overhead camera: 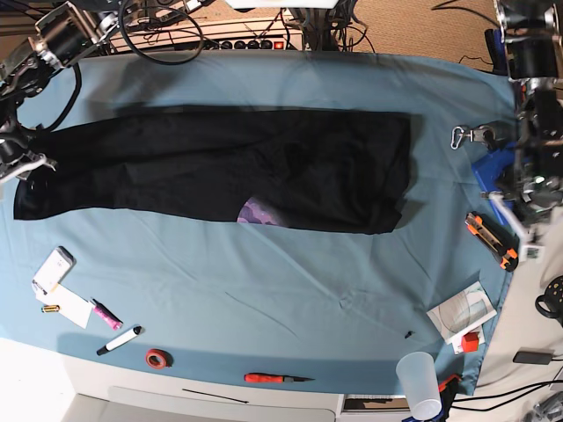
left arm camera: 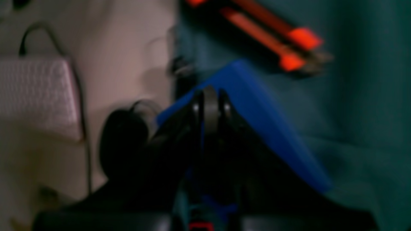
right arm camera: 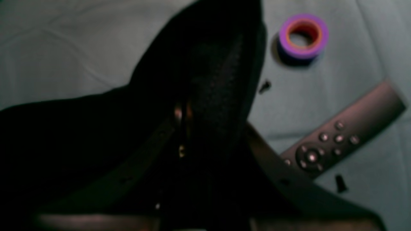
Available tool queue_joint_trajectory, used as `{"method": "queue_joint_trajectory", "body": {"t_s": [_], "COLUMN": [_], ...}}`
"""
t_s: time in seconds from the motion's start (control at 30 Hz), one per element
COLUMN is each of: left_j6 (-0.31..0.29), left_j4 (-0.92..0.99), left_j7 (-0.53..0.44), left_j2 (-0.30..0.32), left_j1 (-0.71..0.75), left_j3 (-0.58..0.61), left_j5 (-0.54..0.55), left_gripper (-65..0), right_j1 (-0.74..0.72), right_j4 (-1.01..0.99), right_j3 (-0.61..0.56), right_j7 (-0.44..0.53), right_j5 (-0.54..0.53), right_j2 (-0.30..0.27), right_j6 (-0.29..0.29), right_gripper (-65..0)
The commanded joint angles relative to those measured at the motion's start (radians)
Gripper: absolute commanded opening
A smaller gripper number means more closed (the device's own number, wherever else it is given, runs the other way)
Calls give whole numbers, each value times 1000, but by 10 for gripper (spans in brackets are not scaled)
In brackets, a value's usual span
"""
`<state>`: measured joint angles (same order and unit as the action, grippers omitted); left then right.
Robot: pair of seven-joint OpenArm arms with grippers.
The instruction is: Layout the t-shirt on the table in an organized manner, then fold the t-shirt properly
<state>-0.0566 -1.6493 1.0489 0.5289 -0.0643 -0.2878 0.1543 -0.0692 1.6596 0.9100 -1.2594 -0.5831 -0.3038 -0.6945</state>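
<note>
The black t-shirt (overhead camera: 220, 167) lies stretched in a long band across the far half of the light blue table (overhead camera: 264, 290), with a bit of purple print (overhead camera: 258, 211) showing at its near edge. My right gripper (overhead camera: 22, 163) is at the shirt's left end. In the right wrist view it (right arm camera: 182, 112) is shut on a raised fold of the t-shirt (right arm camera: 80, 134). My left gripper (left arm camera: 210, 96) is shut, with its fingers together and no shirt in them, hanging over a blue object (left arm camera: 257, 106) at the table's right edge.
An orange box cutter (overhead camera: 491, 237), a carabiner (overhead camera: 471, 134) and papers (overhead camera: 462, 312) lie at the right. A phone (overhead camera: 53, 268), markers (overhead camera: 119, 338), a red tape roll (overhead camera: 158, 358), a red-handled tool (overhead camera: 277, 378) and a cup (overhead camera: 420, 382) line the front. A purple tape roll (right arm camera: 303, 35) and a remote (right arm camera: 343, 134) lie near my right gripper.
</note>
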Motion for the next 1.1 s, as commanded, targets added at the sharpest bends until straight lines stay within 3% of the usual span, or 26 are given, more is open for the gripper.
{"method": "queue_joint_trajectory", "body": {"t_s": [0.0,0.07,0.27,0.43,0.6,0.7,0.87,0.97,1.07], "left_j6": [6,-9,-146,-155,-181,-181,-180,-181,-181], "left_j4": [-13,-13,-13,-13,-13,-13,-13,-13,-13], "left_j7": [-32,-69,-92,-92,-92,-92,-92,-92,-92], "left_j2": [22,22,18,17,16,16,16,17,16], "left_j1": [-7,15,31,32,37,37,37,37,37], "left_j3": [-42,-119,-310,-371,-371,-371,-371,-371,-371], "left_j5": [-1,35,183,217,229,231,271,274,274], "left_gripper": [-650,-650,-650,-650,-650,-650,-650,-650,-650], "right_j1": [1,32,114,120,120,123,122,129,157], "right_j4": [53,122,290,410,466,466,466,466,466], "right_j3": [-14,-57,-239,-383,-561,-686,-847,-916,-982], "right_j7": [26,26,44,30,-56,-47,-5,-6,11], "right_j5": [-25,-24,-18,-18,-16,65,261,297,296], "right_j2": [-12,9,64,98,113,113,113,113,113], "right_j6": [-4,-4,-4,26,42,51,125,127,127], "right_gripper": [-650,-650,-650,-650,-650,-650,-650,-650,-484]}}
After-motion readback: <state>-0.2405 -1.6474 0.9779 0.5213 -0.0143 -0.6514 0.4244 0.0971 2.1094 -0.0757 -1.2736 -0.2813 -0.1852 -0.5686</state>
